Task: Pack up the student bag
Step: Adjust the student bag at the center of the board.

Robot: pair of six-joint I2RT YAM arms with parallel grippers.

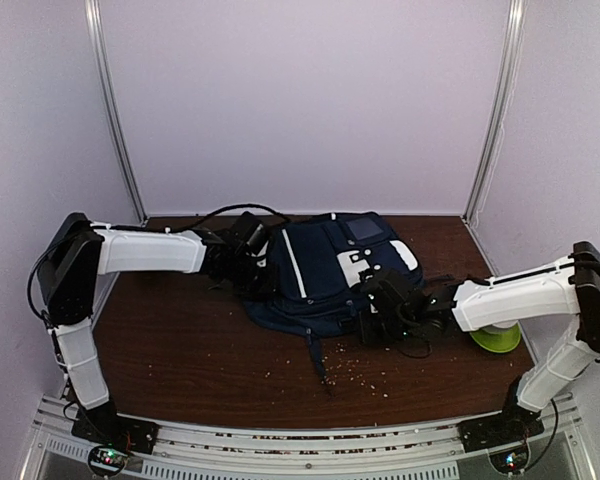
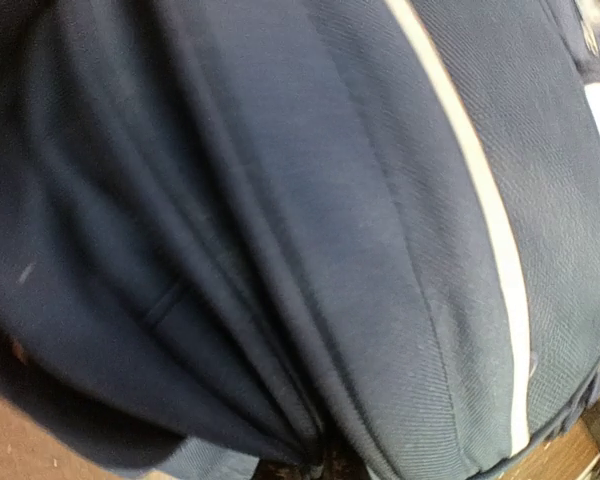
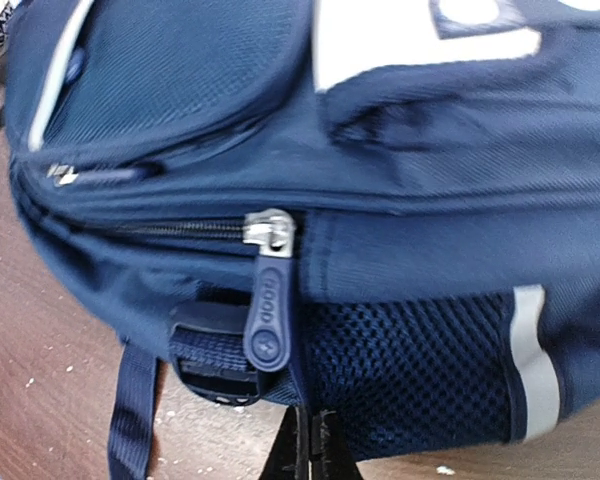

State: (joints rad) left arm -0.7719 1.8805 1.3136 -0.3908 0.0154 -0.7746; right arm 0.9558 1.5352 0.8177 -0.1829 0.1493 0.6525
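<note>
Item: student bag (image 1: 325, 268), navy-blue fabric backpack.
Markings: thin white stripe (image 2: 485, 215); white patches on the right part.
Pose: lying flat, front face up, fabric bunched in folds at the left side.
Place: middle of the brown worktop (image 1: 180, 350), toward the back.
Zip: navy zipper pull (image 3: 267, 318) hanging beside the mesh pocket (image 3: 400, 370).
Strap: dark, trailing toward the near edge.

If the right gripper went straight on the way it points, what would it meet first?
Probably the student bag: the right gripper, fingers shut, points at its mesh side pocket, beside the hanging zipper pull. The gap left is hard to judge.
</note>
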